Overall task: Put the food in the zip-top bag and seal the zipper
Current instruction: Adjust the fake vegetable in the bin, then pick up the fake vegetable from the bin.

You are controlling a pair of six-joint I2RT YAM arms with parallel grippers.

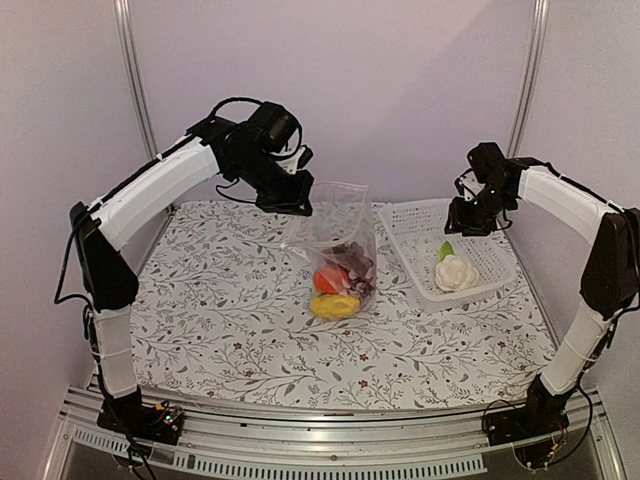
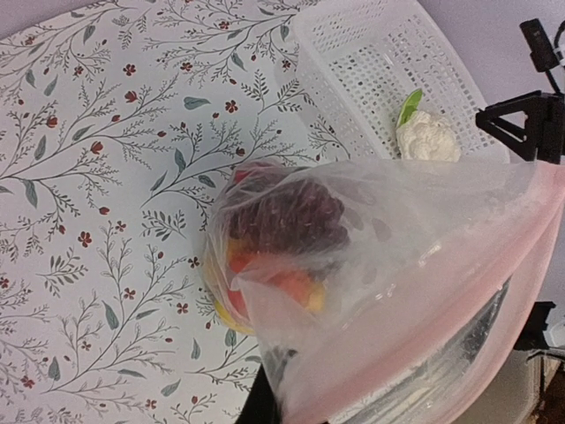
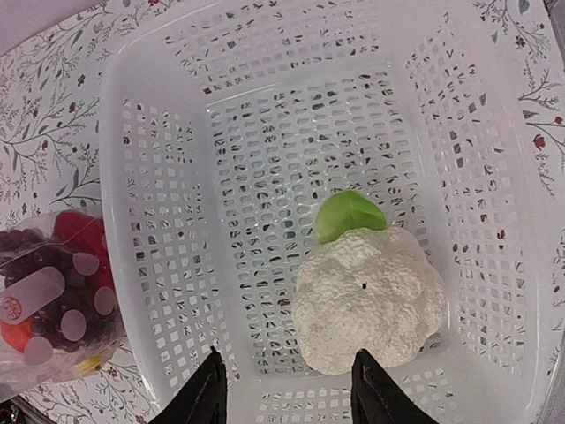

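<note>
The clear zip-top bag (image 1: 335,245) hangs upright mid-table, its mouth edge held up by my left gripper (image 1: 292,200), which is shut on it. Inside lie a purple grape bunch (image 1: 352,258), an orange-red piece (image 1: 328,280) and a yellow piece (image 1: 335,306). In the left wrist view the bag (image 2: 397,291) fills the lower right, with its pinkish zipper strip (image 2: 521,291) along the edge and the grapes (image 2: 287,216) inside. The white cauliflower (image 1: 455,272) with a green leaf lies in the white basket (image 1: 490,258). My right gripper (image 3: 287,393) is open above the basket (image 3: 159,265), just near the cauliflower (image 3: 371,305).
The table has a floral cloth (image 1: 220,320). The basket stands right of the bag, nearly touching it. Purple walls and two metal posts stand behind. A metal rail runs along the near edge.
</note>
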